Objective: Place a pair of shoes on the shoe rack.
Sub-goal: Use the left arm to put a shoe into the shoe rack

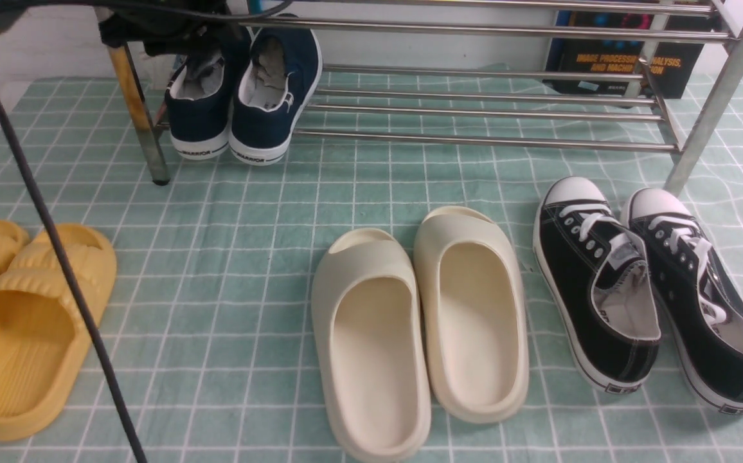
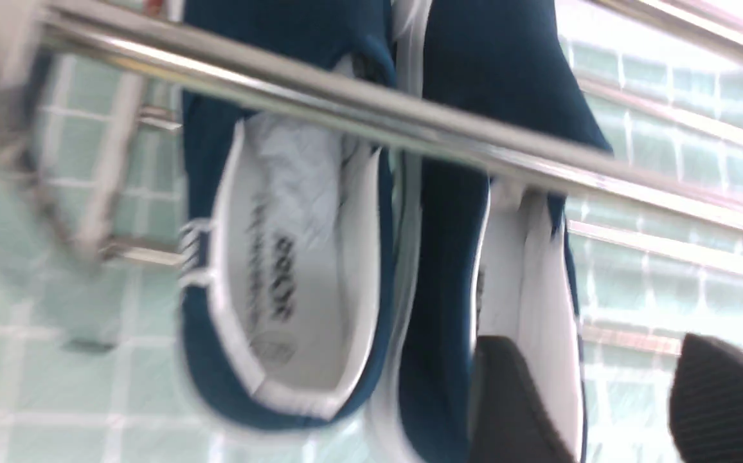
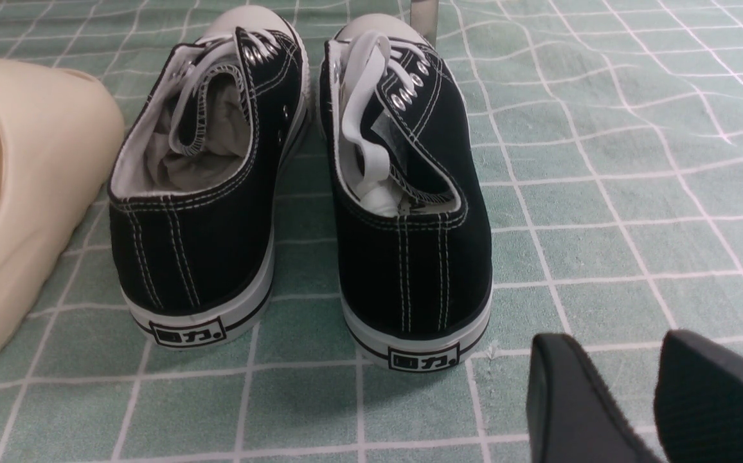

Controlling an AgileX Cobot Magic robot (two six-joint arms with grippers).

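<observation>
Left gripper [image 2: 593, 341] is up at the rack's [image 1: 487, 138] left end, over the heel end of the navy shoes [image 1: 243, 96]. Fingers apart: one finger [image 2: 513, 399] is over one shoe's opening, the other is outside it, and I see nothing pinched. An upper bar [image 2: 358, 109] crosses just above both shoes, so it's tight overhead. The yellow-stained leg [image 1: 130, 96] is just beside the pair on the left. The lower bars run on to the right as far as the far leg [image 1: 712, 109].

Both navy shoes rest on the lower tier side by side, touching, with the heels hanging over the front bar toward me.

Right gripper [image 3: 606, 337] has fingers apart over the green checked cloth [image 1: 249, 257], near the heels of the black sneakers [image 3: 301, 193]. Cream slides [image 1: 423, 321] are mid-cloth, yellow slides [image 1: 24, 321] at the left edge. A cable [image 1: 56, 257] crosses in front of them.
</observation>
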